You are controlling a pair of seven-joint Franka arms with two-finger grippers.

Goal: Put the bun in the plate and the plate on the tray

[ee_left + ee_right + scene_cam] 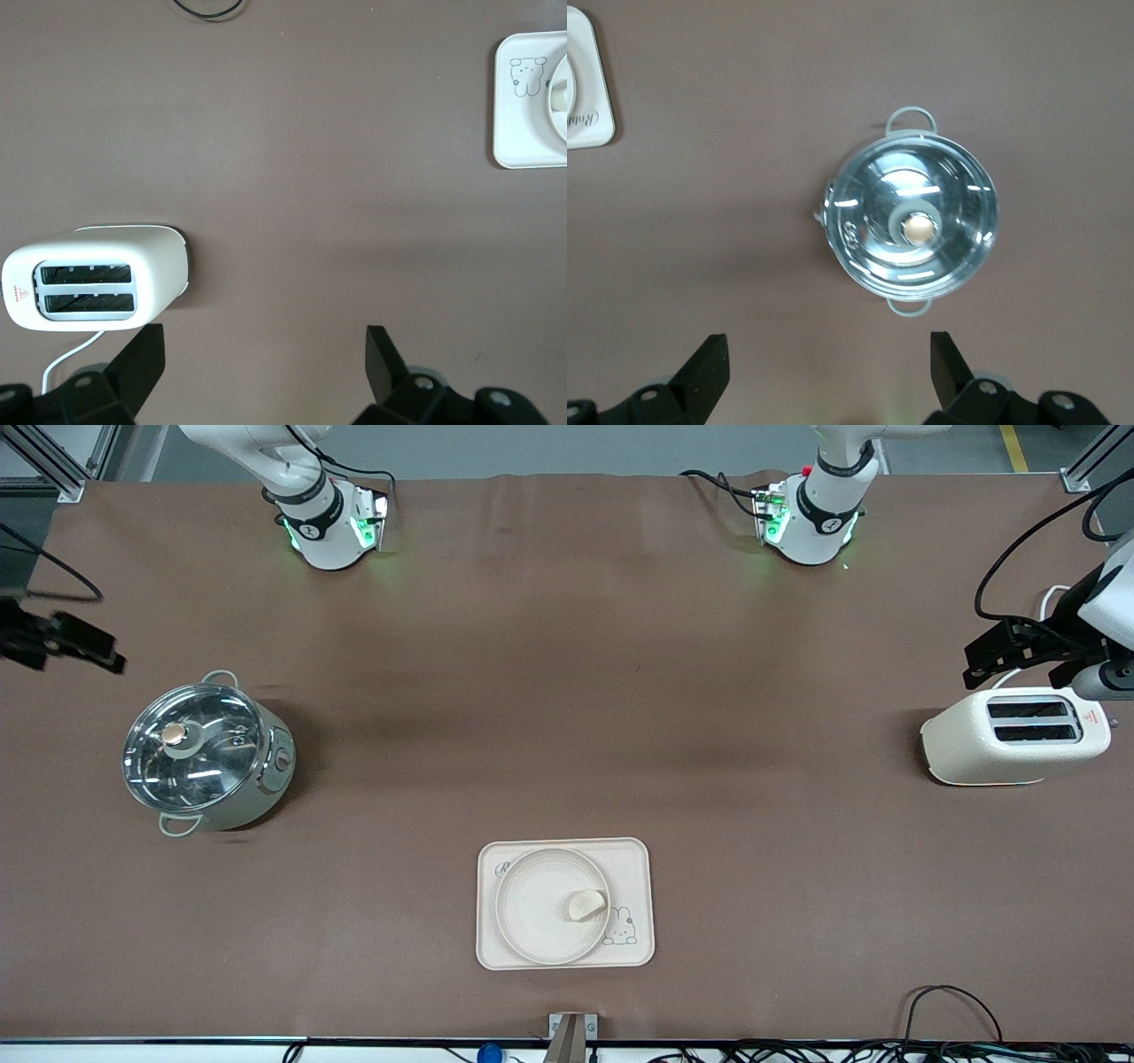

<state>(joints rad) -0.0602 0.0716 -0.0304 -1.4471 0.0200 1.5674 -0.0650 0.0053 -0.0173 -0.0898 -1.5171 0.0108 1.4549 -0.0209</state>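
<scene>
The right tool (pixel 824 372) hangs spread wide over the lidded pot (pixel 911 226).

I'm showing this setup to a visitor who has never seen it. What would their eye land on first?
Probably the tray near the front camera's edge, mid-table, carrying the plate with the bun in it. Next, the shiny lidded pot toward the right arm's end and the white toaster toward the left arm's end. The left gripper hangs open above the table by the toaster, and the right gripper hangs open near the pot.
</scene>
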